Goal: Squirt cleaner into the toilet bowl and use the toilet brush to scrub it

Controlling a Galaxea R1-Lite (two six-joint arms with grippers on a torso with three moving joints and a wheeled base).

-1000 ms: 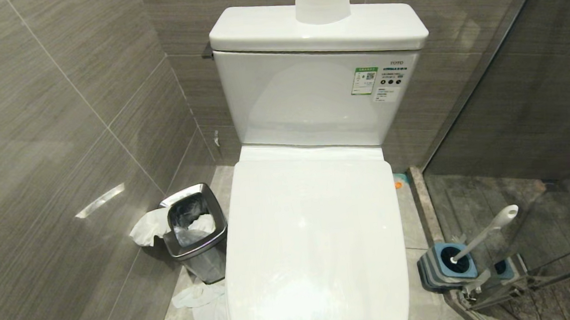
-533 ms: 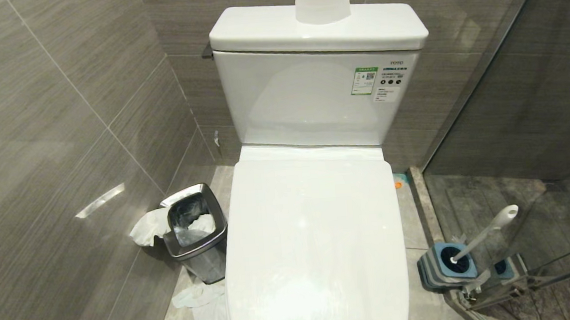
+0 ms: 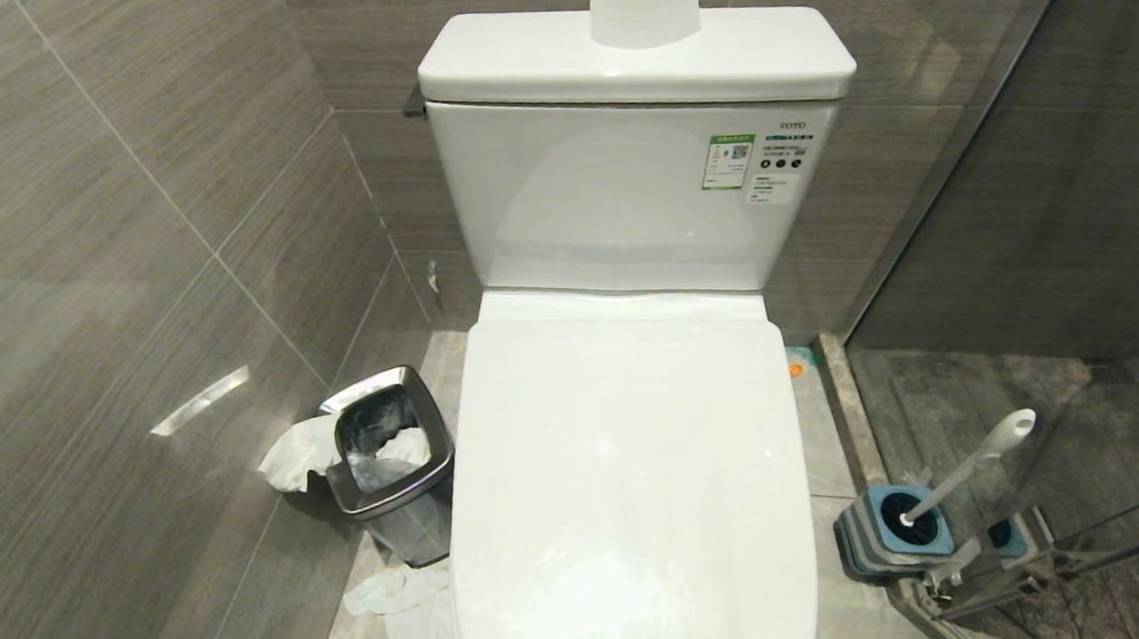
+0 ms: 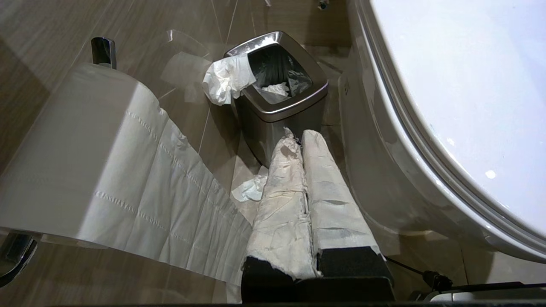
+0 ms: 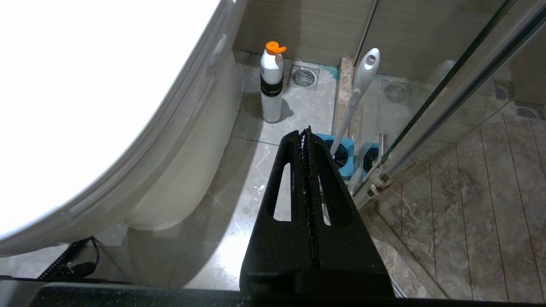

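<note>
Lid (image 3: 631, 476) down over toilet bowl, so bowl itself hidden; nothing squirted or scrubbed yet by the look of it

Right gripper (image 5: 305, 130) pinched fully together, holding nothing, low beside bowl's right flank. Cleaner bottle (image 5: 271, 87) ahead of its tips and off toward the toilet side, well apart; upright on floor tiles, long axis vertical, orange cap up, just beside the pedestal. Toilet brush (image 5: 357, 91) ahead too but toward the glass side, nearer than the bottle; head sunk in blue holder (image 5: 341, 153), handle leaning up and away from the toilet, rounded end topmost

Left gripper (image 4: 300, 136) also closed and empty, wrapped fingers aimed at steel bin (image 4: 281, 98) on the opposite side of the toilet, paper roll (image 4: 85, 166) alongside

Right arm clearly nearer both tools; probably lid first, then bottle
</note>
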